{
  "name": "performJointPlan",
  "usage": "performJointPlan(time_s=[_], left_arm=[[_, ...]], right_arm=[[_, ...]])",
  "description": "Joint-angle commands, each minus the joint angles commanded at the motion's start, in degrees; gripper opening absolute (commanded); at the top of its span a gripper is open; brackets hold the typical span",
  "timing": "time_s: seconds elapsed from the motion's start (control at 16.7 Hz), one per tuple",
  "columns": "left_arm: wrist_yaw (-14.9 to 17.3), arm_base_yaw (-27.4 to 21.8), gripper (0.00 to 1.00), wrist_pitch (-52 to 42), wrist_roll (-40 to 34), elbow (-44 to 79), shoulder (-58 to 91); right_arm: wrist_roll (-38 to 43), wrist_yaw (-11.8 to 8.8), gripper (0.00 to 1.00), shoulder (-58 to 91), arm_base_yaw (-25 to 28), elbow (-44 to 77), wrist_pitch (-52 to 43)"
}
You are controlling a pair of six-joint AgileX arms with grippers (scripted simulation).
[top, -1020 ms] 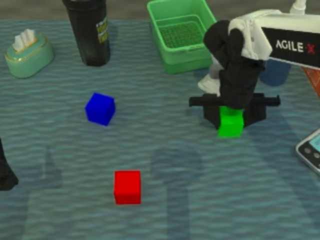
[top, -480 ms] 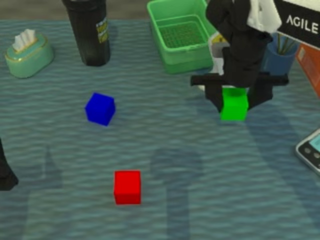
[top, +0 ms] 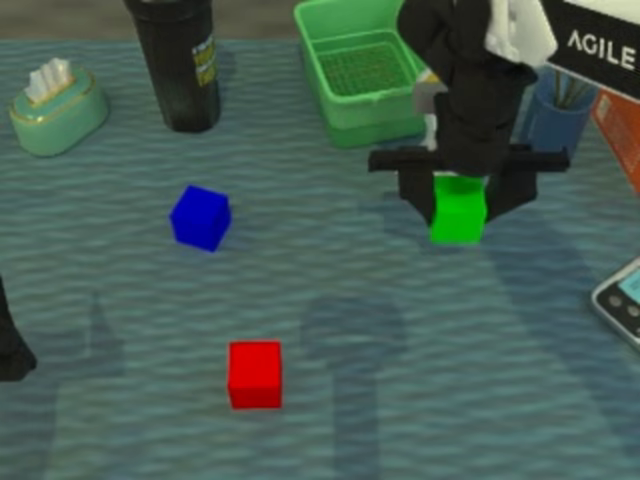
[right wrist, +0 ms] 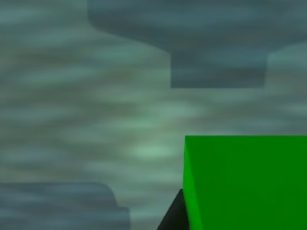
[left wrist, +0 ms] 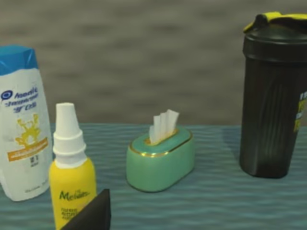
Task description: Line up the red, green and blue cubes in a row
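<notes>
Teal, wave-patterned cloth (top: 330,270) covers the table, and a grey backdrop is seen beyond its far edge. At the right half of the top view, the right gripper (top: 458,205) is held above the cloth, its black fingers pinched on the small bright green matte cube (top: 458,210), which is lifted clear of the surface; in the right wrist view the same cube fills the lower corner with the cloth well below it. Just behind this gripper, a larger green mesh-bottomed plastic basket (top: 320,60) is set near the far edge, and a dark blue pen cup (top: 560,115) is partly hidden by the arm. A phone-like device (top: 622,295) is cut off by the right edge.

The small deep blue matte cube (top: 200,217) is resting on the cloth left of centre, turned slightly askew. The small bright red matte cube (top: 254,374) lies nearer the front, well apart from both other cubes.

A tall black shaker bottle (top: 178,65) and a mint-green oval tissue box (top: 57,108) are placed at the far left. The left gripper (top: 8,345) is parked at the left edge; whether it is spread or pressed together cannot be told.
</notes>
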Motion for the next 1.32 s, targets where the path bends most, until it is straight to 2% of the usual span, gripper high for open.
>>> performJointPlan(time_s=[0.42, 0.54, 0.96, 1.32], left_arm=[[0.0, 0.0, 1.00, 0.0, 0.0, 0.0, 0.0], [0.0, 0.0, 1.00, 0.0, 0.0, 0.0, 0.0], [0.0, 0.0, 1.00, 0.0, 0.0, 0.0, 0.0], [0.0, 0.0, 1.00, 0.0, 0.0, 0.0, 0.0]], right_arm=[[16.5, 0.0, 0.00, -10.5, 17.6, -13.4, 2.5], [19.9, 0.0, 0.00, -12.9, 21.0, -16.3, 3.2], [20.9, -0.1, 0.00, -13.2, 21.8, -17.8, 4.3], [21.0, 0.0, 0.00, -10.0, 22.0, -25.4, 15.6]])
